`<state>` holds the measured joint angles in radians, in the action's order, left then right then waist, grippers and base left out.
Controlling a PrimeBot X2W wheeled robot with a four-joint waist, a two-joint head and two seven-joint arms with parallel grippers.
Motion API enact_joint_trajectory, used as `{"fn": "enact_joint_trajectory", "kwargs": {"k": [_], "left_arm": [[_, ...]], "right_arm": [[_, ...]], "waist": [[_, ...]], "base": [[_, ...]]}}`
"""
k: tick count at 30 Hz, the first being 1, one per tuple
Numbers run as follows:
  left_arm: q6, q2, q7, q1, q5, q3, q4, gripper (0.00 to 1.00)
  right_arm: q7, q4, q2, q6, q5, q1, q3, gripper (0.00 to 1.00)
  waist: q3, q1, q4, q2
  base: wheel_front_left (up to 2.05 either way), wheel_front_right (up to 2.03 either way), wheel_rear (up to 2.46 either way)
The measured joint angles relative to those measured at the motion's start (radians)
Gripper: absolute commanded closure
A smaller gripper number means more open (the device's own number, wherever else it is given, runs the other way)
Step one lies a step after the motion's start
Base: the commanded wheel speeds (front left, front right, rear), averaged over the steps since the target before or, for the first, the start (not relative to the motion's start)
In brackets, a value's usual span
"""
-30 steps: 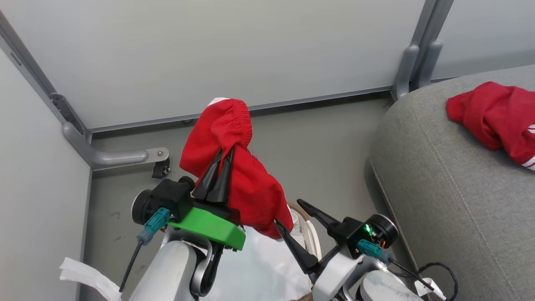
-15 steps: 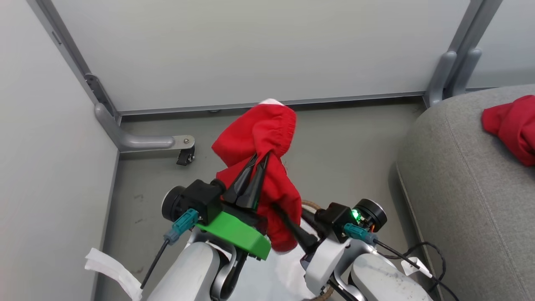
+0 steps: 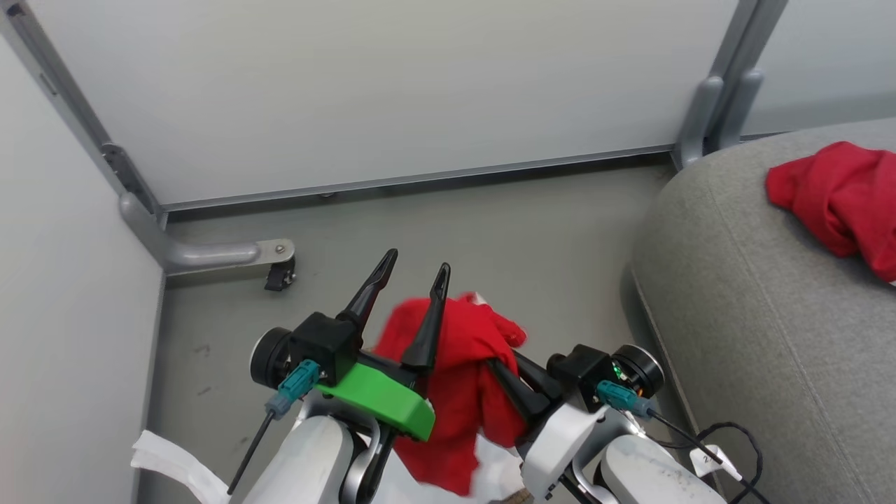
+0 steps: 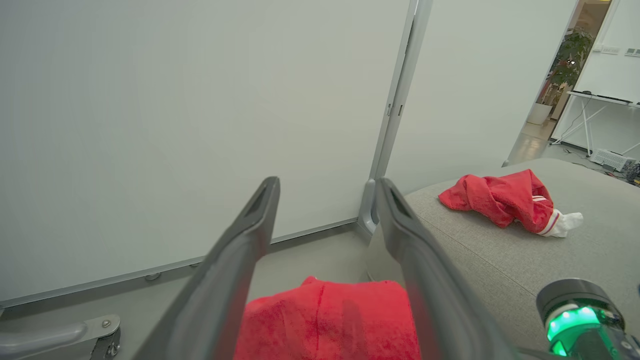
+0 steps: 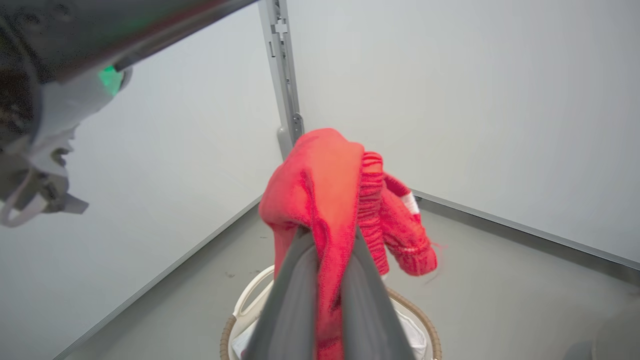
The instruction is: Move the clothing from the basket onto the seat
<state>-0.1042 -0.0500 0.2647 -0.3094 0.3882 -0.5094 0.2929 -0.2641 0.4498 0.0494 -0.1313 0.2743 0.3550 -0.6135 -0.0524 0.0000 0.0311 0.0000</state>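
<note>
A red garment with a gathered waistband hangs between my two arms, and my right gripper is shut on it. The right wrist view has both fingers pinching the fabric above the basket, whose brown rim and white liner lie below. My left gripper stands open just left of the garment, fingers up, and the cloth lies below its gap. The second red garment, with white stripes, lies on the grey seat at the right.
Pale partition walls stand close behind and to the left. A metal foot with a caster sits on the grey floor at left, and a post by the seat's corner. A black cable trails by my right arm.
My left gripper has opened and let the garment go. My right gripper has closed on it, and the cloth now hangs lower, to the right of the left fingers. The camera also shifted.
</note>
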Motion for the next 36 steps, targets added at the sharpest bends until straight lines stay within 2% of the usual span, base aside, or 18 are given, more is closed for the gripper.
{"fn": "enact_joint_trajectory", "kwargs": {"k": [7, 16, 22, 28, 31, 36], "left_arm": [[-0.01, 0.0, 0.0, 0.026, -0.038, 0.036, 0.005, 0.0], [-0.019, 0.001, 0.0, 0.041, -0.078, 0.06, 0.009, 0.0], [-0.023, 0.002, 0.0, 0.033, -0.079, 0.013, 0.024, 0.0], [-0.024, 0.002, 0.0, -0.004, -0.078, -0.042, 0.04, 0.0], [-0.024, 0.002, 0.0, -0.02, -0.08, -0.057, 0.044, 0.0], [-0.025, -0.004, 0.0, -0.032, -0.091, -0.067, 0.046, 0.0]], "right_arm": [[0.0, -0.026, 0.0, 0.0, -0.014, -0.049, 0.037, 1.0], [0.0, -0.056, 0.001, 0.0, -0.033, -0.1, 0.098, 1.0], [0.0, -0.1, 0.002, 0.0, -0.043, -0.135, 0.185, 1.0], [0.0, -0.153, 0.002, 0.0, -0.085, -0.135, 0.267, 1.0], [0.001, -0.174, 0.01, 0.0, -0.105, -0.081, 0.303, 1.0], [0.001, -0.225, 0.104, 0.0, -0.118, 0.09, 0.377, 1.0]], "waist": [[-0.002, 0.0, 0.12, 0.0], [-0.017, 0.0, 0.315, 0.0], [-0.035, 0.0, 0.435, 0.0], [-0.077, 0.0, 0.492, 0.0], [-0.106, 0.0, 0.503, 0.0], [-0.154, 0.0, 0.513, 0.0001]], "base": [[0.0, 0.0, 0.0], [0.0, 0.0, 0.0], [0.0, 0.0, 0.0], [0.0, 0.0, 0.0], [0.0, 0.0, 0.0], [0.0, 0.0, 0.0]]}}
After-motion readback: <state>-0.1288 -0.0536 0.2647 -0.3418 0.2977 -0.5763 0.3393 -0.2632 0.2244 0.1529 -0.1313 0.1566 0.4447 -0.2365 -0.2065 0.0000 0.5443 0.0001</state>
